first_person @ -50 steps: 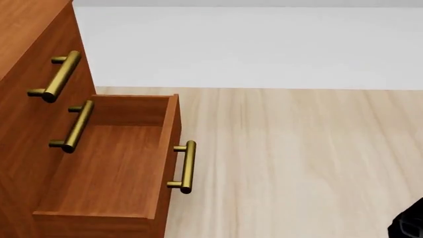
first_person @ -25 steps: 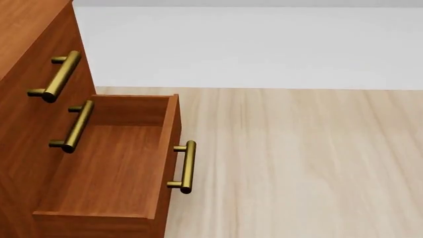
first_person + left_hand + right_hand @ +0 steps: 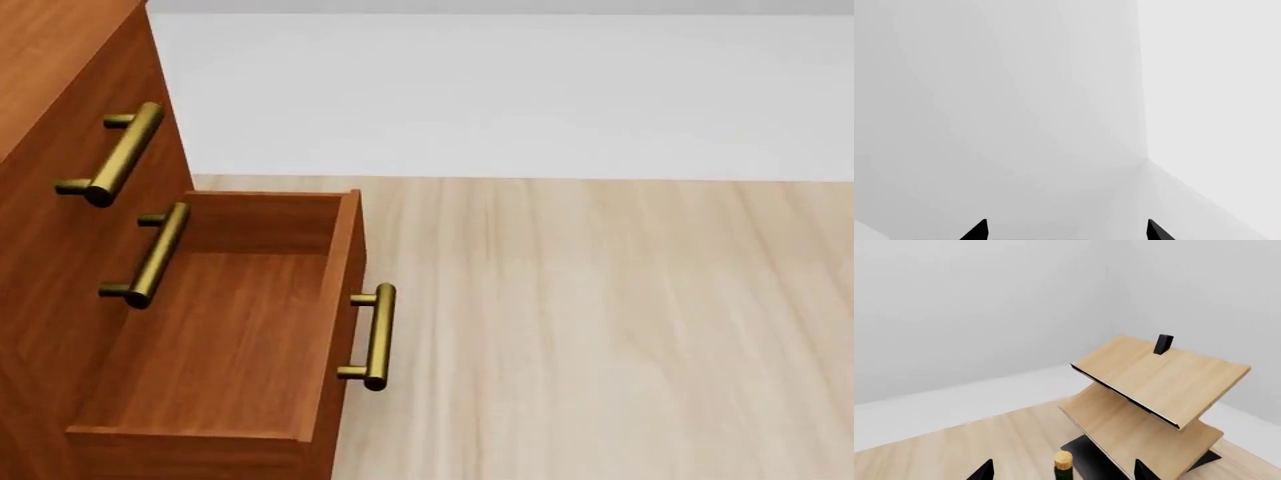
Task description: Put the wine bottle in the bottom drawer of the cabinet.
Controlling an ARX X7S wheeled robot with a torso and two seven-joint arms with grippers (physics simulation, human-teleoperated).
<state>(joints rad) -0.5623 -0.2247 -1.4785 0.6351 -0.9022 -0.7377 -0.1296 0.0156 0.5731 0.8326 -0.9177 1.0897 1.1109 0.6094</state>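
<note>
Since a second ago our dark arm tip has left the head view. The drawer (image 3: 220, 340) gapes empty while our right gripper (image 3: 1063, 471) is open and empty, facing the bottle (image 3: 1063, 460) by the rack (image 3: 1154, 400); our left gripper (image 3: 1066, 231) spreads wide, empty.

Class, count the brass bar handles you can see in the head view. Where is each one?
3. One on the upper drawer front, one on the front below it, one on the open bottom drawer. The cabinet runs off-frame, so more may be hidden.

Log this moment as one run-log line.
bottom drawer: open, bare | wine bottle: cork ahead of open right pincer tips | left pincer: open, holding nothing | arms out of head view
</note>
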